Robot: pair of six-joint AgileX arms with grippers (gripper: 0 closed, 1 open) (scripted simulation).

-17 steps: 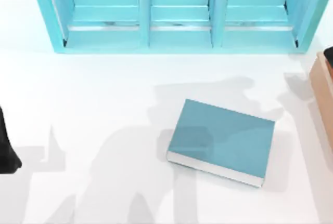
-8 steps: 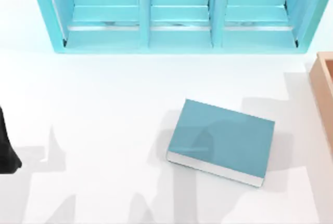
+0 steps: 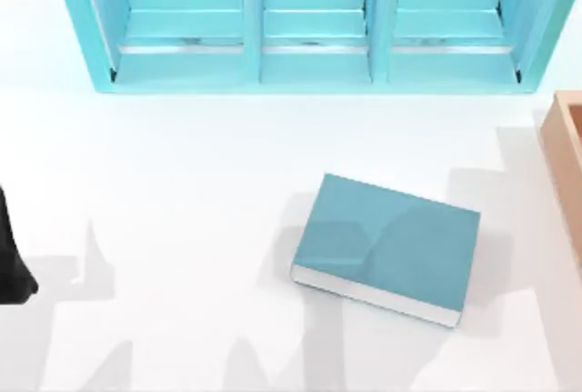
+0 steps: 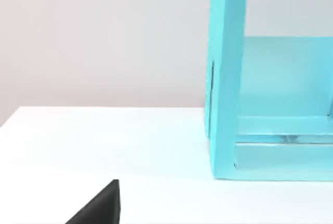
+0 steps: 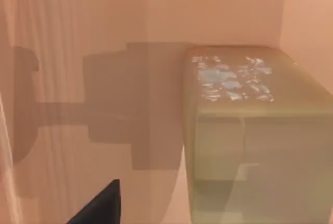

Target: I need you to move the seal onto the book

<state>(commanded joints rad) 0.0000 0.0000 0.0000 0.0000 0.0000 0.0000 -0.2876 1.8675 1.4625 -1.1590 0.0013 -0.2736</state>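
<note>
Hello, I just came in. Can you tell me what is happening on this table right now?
The task is to put the seal on the book, and that is not done yet. The book lies flat on the white table with nothing on its cover. The right wrist view looks into the light-orange wooden box at the table's right edge, close to the seal lying inside it. The left arm is parked at the table's left edge.

White table point(image 3: 182, 183), turquoise shelf unit point(image 3: 309, 24), pale wall point(image 4: 104, 37).

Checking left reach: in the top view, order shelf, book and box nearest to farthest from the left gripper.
From the left gripper, at the left edge:
1. shelf, its left end, at the back
2. book, mid-table
3. box, right edge
</note>
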